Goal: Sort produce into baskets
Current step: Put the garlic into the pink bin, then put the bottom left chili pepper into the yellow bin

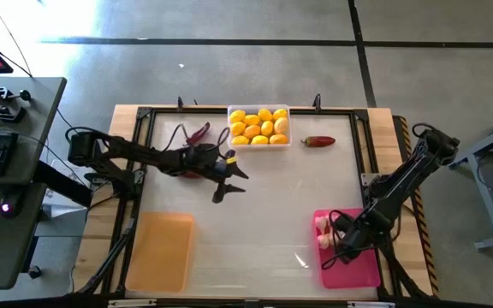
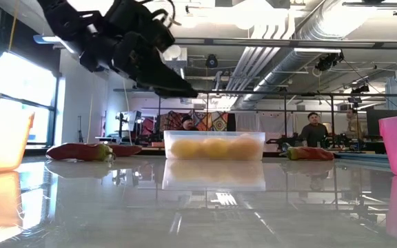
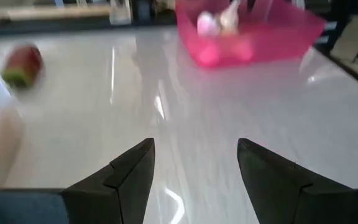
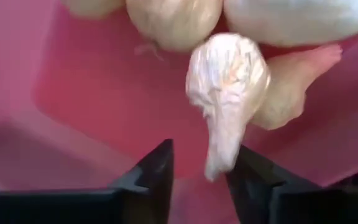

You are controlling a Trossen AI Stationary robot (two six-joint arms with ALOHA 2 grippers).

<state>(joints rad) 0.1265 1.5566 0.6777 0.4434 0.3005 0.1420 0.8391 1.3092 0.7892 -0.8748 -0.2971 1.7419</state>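
Right gripper (image 1: 342,240) over the pink tray (image 1: 362,269) at the near right of the table (image 1: 264,214), above the pale garlic bulbs (image 1: 323,232) heaped at the tray's far left corner. Left gripper (image 1: 226,175) raised over the table's middle-left, fingers spread, empty. Clear tray (image 1: 259,126) full of yellow lemons (image 1: 260,127) at the far edge, one dark red chili (image 1: 318,141) just right of it, more chilies (image 1: 197,133) to its left, orange tray (image 1: 161,250) empty at the near left. Seen at table height: left arm high overhead, lemons in the clear tray mid-table, chilies (image 2: 88,151) lying flat on either side, a person (image 2: 313,129) in the room behind. Left wrist: fingers (image 3: 129,174) apart over bare shiny tabletop, pink tray (image 3: 253,31) ahead. Right wrist: fingers (image 4: 151,171) parted, papery white garlic bulb (image 4: 227,84) just off their tips, stem toward them, contact unclear; other bulbs behind.
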